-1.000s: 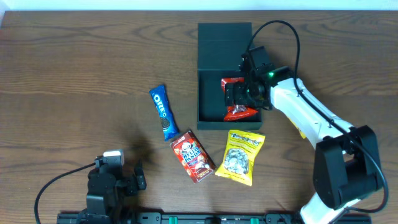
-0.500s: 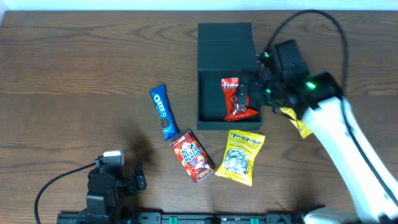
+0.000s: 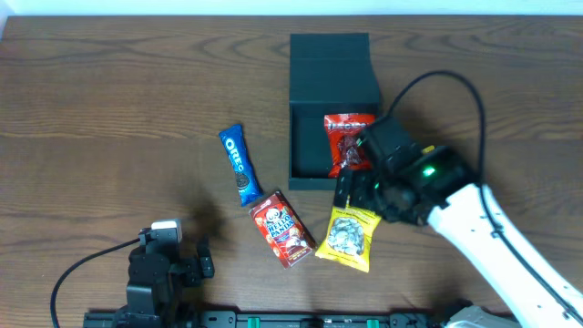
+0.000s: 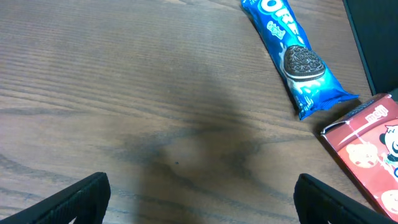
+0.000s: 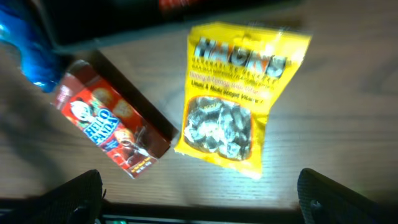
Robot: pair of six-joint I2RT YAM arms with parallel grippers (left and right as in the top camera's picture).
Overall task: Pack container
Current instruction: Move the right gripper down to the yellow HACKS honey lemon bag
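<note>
Right claw [image 3: 346, 189] wide, empty, above yellow packet [image 3: 351, 241], just in front of container [image 3: 310, 181]. Left claw [image 3: 202, 258] wide too, empty, by near edge of table [image 3: 109, 109]. Container open at mid-table, lid [image 3: 330, 64] folded back, red packet [image 3: 351, 137] inside.

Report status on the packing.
Left gripper open, empty, low over table. Right gripper open, over yellow bag. Container open, red packet inside. Nothing blocking it.

Container [image 3: 308, 141]: dark teal-black matte box, roughly square, sitting flat and upright. Hinged lid flap open, laid back flat on the far side. One red snack packet [image 3: 346, 132] lies inside, towards the right wall.
</note>
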